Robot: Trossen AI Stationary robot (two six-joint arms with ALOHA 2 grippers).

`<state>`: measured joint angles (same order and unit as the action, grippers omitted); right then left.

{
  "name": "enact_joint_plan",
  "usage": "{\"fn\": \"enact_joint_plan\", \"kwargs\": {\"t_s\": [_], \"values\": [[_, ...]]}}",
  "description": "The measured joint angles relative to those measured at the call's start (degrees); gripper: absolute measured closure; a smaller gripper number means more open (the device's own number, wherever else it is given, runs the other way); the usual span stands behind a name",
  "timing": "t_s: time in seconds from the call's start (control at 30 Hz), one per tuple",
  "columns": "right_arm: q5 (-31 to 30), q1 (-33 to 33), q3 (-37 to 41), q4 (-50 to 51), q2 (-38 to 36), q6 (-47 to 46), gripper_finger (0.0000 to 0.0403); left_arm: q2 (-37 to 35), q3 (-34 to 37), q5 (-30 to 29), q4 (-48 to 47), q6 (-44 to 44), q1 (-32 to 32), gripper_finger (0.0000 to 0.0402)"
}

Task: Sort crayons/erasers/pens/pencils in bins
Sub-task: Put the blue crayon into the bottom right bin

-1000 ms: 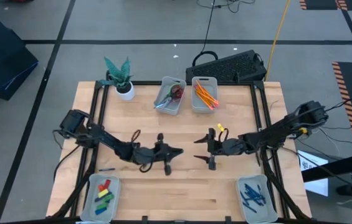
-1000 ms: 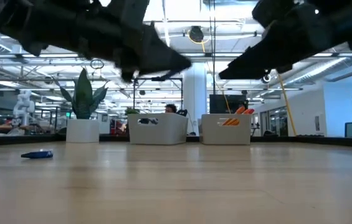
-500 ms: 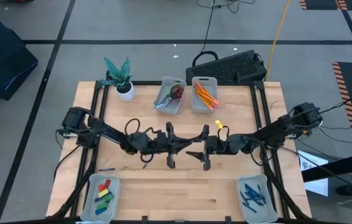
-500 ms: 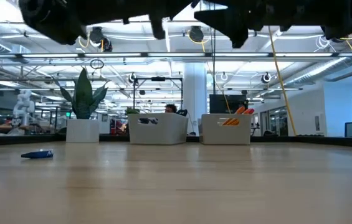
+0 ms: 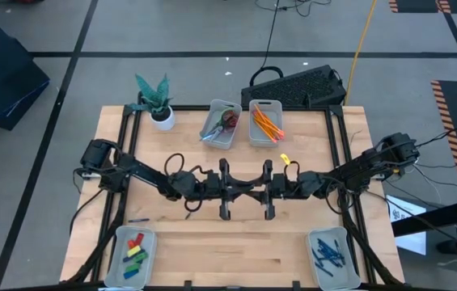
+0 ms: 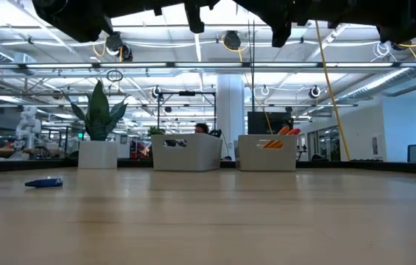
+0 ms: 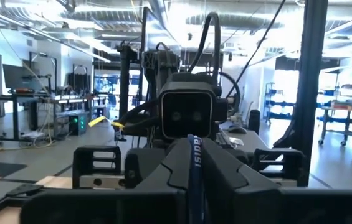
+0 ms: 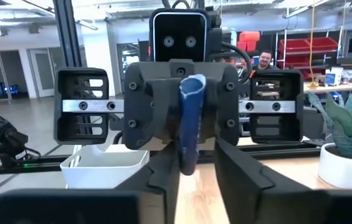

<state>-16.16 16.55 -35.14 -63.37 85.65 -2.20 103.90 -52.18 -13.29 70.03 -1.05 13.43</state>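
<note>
Above the table's middle my two grippers meet nose to nose. My left gripper is shut on a dark blue pen with white lettering. My right gripper is closing, and its fingers stand on either side of the pen's free end. The four bins sit on the table: one with orange pencils, one beside it, one with coloured erasers, and one with blue pens. A small blue stick lies flat on the table at the left. My left gripper pinches the pen's shaft between its two fingers. The fingers come level from the table's left and lie along the pen. The pen is lifted clear of the table, and its free end sticks out past the fingertips toward my right gripper.
A potted plant stands at the far left corner. A black case with a handle lies beyond the far edge. Bare wood lies between the near bins. A person shows in the room behind.
Both grippers have risen and closed in on each other over the table's middle. My left gripper has gone toward the right and far edges and turned level. My right gripper has gone left until its fingers stand around the pen's free end.
</note>
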Motion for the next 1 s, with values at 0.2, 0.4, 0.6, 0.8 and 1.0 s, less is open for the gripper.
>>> {"fn": "enact_joint_plan", "kwargs": {"t_s": [0.2, 0.4, 0.6, 0.8, 1.0], "values": [[0.17, -0.05, 0.0, 0.51, 0.0, 0.34, 0.0377, -0.02, 0.0, -0.18, -1.35, -1.18, -0.01, 0.037], [-0.3, -0.04, -0.6, 9.94, -2.24, 0.12, 0.0385, -1.72, 0.0, -0.76, -8.71, -1.25, 0.25, 0.0348], [-7.0, 3.46, -8.74, 40.71, -8.89, -0.53, 0.0385, -12.63, 0.02, -2.24, -30.88, 1.0, 1.73, 0.0254], [-9.75, 11.58, -23.95, 85.59, -9.7, -13.78, 0.0385, -26.56, -0.09, -3.35, -64.1, 10.94, 6.88, 0.0185], [-0.78, 24.61, -36.65, 116.14, -2.45, -35.79, 0.0385, -27.62, 0.11, -7.12, -88.25, 35.86, 13.77, 0.0179]]}}
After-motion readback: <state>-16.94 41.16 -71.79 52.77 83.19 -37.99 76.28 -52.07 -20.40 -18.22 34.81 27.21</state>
